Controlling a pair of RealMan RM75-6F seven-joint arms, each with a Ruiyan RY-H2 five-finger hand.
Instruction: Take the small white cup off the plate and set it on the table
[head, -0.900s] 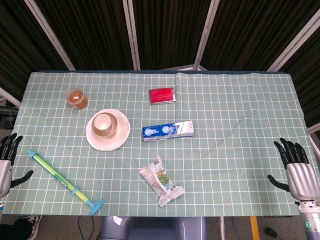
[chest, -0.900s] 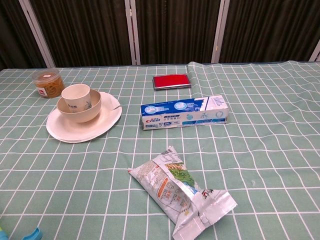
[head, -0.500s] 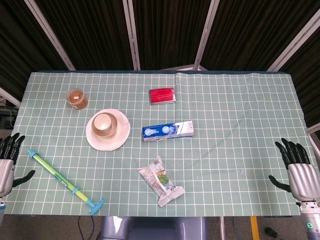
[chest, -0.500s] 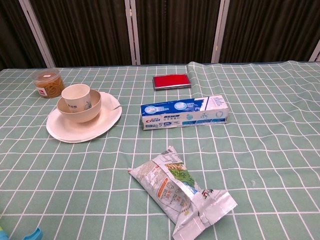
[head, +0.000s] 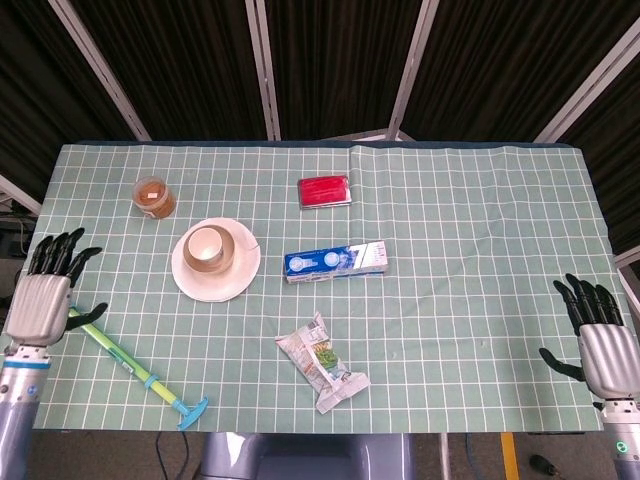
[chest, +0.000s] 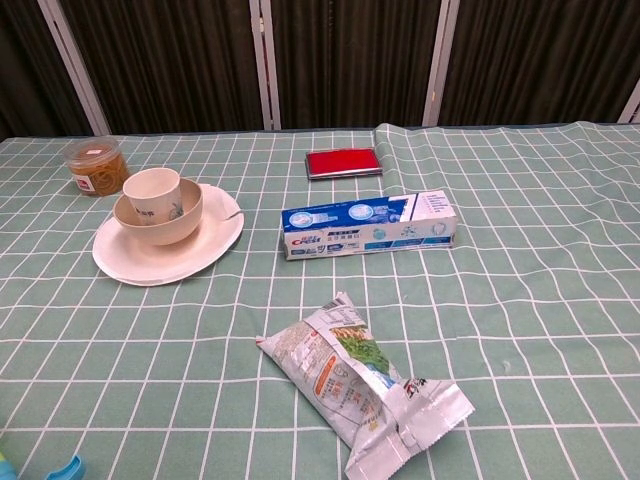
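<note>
Task not begun: the cup (chest: 151, 188) sits in a bowl (chest: 160, 215) on the plate (chest: 205, 252), left of frame.
Left hand (head: 45, 296) and right hand (head: 600, 342) hover at the counter (head: 480, 250) edges, fingers spread, holding nothing.

Head view: mounted high, looking steeply down on the whole bench (head: 480, 250), far edge and dark curtain at the top, both hands at the near corners, left hand (head: 42, 305) and right hand (head: 605, 350).

Chest view: mounted low at the near edge, facing forward across the bench (chest: 540, 300) at a shallow angle, closer in, curtain behind.

Shared ground: the middle of the bench, with the plate (head: 237, 285) (chest: 215, 245), toothpaste box (head: 335, 261) (chest: 368, 225), red tin (head: 325, 190) (chest: 343, 163), jar (head: 153, 196) (chest: 94, 165) and snack packet (head: 322, 362) (chest: 365, 385). Neither hand shows in the chest view.
</note>
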